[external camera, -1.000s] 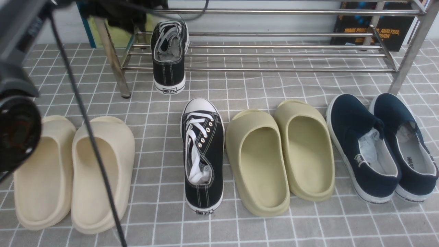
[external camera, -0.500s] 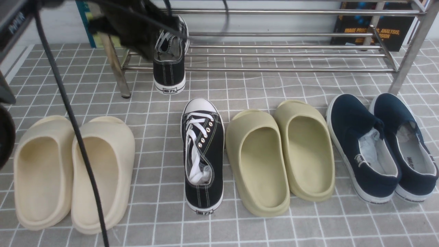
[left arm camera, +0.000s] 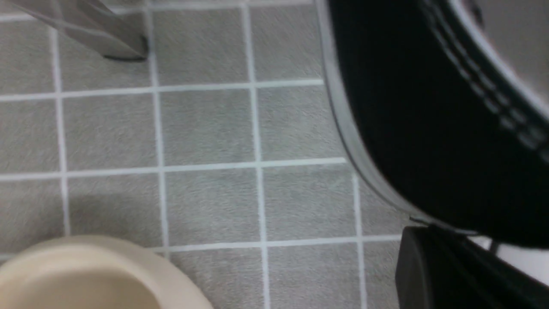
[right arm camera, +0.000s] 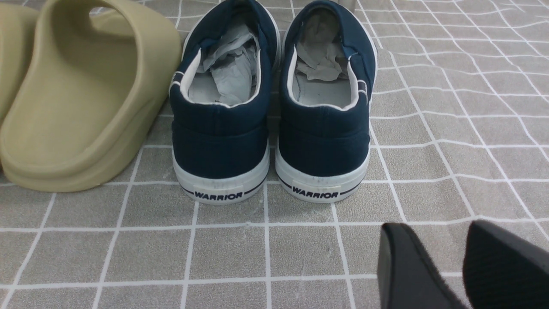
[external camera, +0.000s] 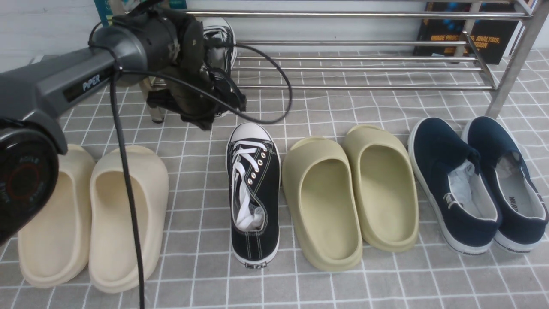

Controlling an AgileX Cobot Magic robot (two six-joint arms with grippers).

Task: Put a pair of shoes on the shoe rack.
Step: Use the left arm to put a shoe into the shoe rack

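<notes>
While one black sneaker [external camera: 221, 31] already sits at the left end of the shoe rack [external camera: 364, 87], mostly hidden behind the arm, the other sneaker [external camera: 254, 193] stands on the tiled floor [external camera: 300, 292], mid-row. I'd call it half done, with the second shoe left to carry up. Left gripper [external camera: 210, 111] hangs right at the racked shoe's heel, jaws closed. Can't tell if it pinches anything. Right gripper [right arm camera: 431, 234] is low on the near side of the navy slip-ons [external camera: 454, 189], fingers slightly apart, empty. Count: two black sneakers, two cream slippers [external camera: 124, 214], two olive slippers [external camera: 326, 201], two navy slip-ons, one rack.
</notes>
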